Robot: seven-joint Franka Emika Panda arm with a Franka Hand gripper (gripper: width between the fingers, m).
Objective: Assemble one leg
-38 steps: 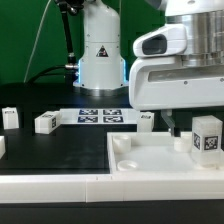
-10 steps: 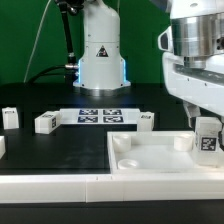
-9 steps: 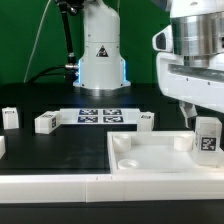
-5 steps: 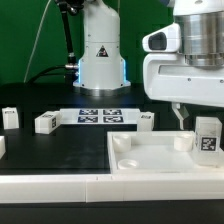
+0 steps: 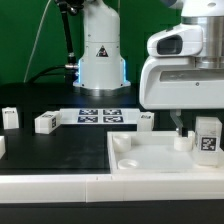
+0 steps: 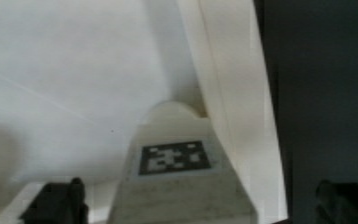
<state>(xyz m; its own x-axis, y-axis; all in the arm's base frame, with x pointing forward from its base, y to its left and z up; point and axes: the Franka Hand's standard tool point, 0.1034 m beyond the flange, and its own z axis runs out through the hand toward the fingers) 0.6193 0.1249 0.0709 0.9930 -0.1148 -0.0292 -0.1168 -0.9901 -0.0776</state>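
Leg [image 5: 207, 137], small and white with a black-and-white tag on its front, stands upright on the big white tray [image 5: 150, 165], near the tray's near corner at the exterior view's right. The end effector [image 5: 182, 130] hangs over it. One dark finger [image 5: 179, 124] reaches down close to the tray. In the wrist view the end effector [image 6: 199, 202] has its two dark fingertips [image 6: 55, 200] spread wide apart and pinches nothing. A square tag [image 6: 176, 157] shows farther off between them.

The surface [image 5: 40, 150] is black. The tray fills the near part at the exterior view's right and has a raised rim. Behind it the marker board [image 5: 100, 115] lies flat. Small white blocks sit on the surface. One block [image 5: 10, 117] is far to the exterior view's left, a second block [image 5: 45, 122] is near it, and a third block [image 5: 146, 120] is just behind the tray's back edge. The robot base [image 5: 100, 50] stands at the back in front of a green wall [image 5: 20, 40]. A wide patch of bare black surface lies between the two left blocks and the tray's side edge.
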